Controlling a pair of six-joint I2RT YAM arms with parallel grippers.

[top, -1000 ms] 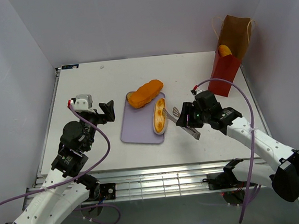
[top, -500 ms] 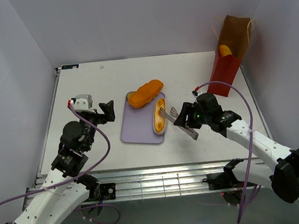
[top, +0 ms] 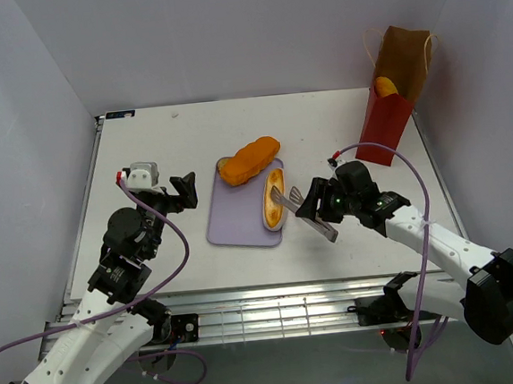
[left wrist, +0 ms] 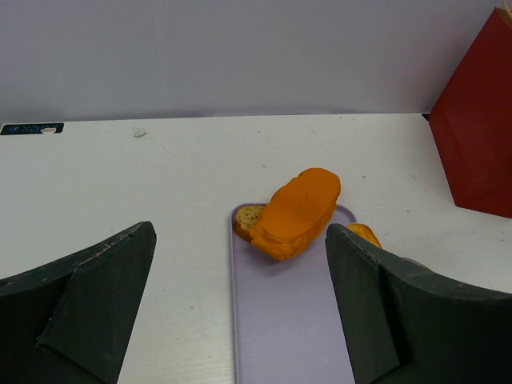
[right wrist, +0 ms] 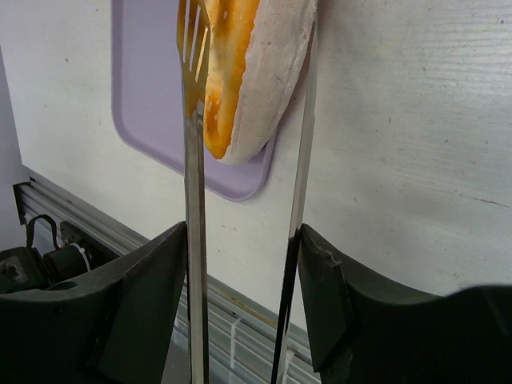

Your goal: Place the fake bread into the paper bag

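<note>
A long orange-brown loaf point(top: 249, 159) lies at the far end of the lavender tray point(top: 236, 216), and a split bun point(top: 275, 197) lies on its right edge. My right gripper point(top: 319, 206) is part open, holding thin metal tongs point(top: 317, 221). In the right wrist view the tongs point(right wrist: 194, 200) have one arm on each side of the bun point(right wrist: 248, 72), and the gripper point(right wrist: 240, 264) sits behind it. My left gripper point(top: 182, 188) is open and empty left of the tray. The red and brown paper bag point(top: 397, 99) stands at the far right with an orange pastry point(top: 386, 85) showing in it.
The left wrist view shows the loaf point(left wrist: 298, 212) resting on a small seeded piece point(left wrist: 250, 218) on the tray point(left wrist: 288, 320), and the bag's red side point(left wrist: 478, 136) at the right. The table's slotted near edge point(top: 275, 303) lies just in front of the tray.
My right gripper has carried the tongs a little to the left, bringing their tips around the split bun. The left arm has not moved.
</note>
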